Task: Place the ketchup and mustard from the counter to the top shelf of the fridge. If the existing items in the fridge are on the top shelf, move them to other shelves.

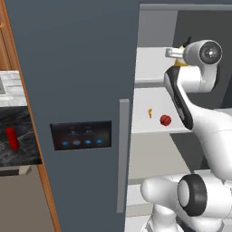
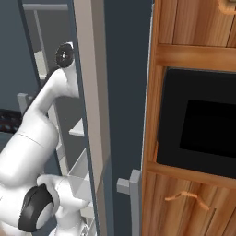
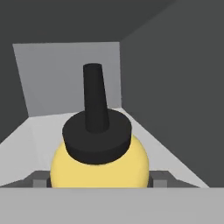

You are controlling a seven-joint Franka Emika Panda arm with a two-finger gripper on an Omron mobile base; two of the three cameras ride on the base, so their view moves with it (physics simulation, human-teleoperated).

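Note:
My gripper (image 3: 99, 181) is shut on the mustard (image 3: 99, 164), a yellow bottle with a dark cap and nozzle, its grey fingertips (image 3: 39, 181) showing on both sides. In the left base view the gripper (image 1: 180, 56) reaches into the open fridge (image 1: 77, 90) over the top shelf (image 1: 152, 68), and a sliver of the mustard (image 1: 181, 63) shows at the hand. Whether the bottle rests on the shelf I cannot tell. The ketchup (image 1: 12, 137) stands on the counter (image 1: 20, 122) to the left of the fridge. A red ball (image 1: 165, 120) and a small orange piece (image 1: 150, 113) lie one shelf lower.
The fridge door with its grey bar handle (image 1: 123, 154) and lit panel (image 1: 81, 135) stands between the counter and the shelves. The dark fridge wall (image 3: 175, 87) is close on the hand's right. A wooden cabinet with a black built-in oven (image 2: 203, 124) flanks the fridge.

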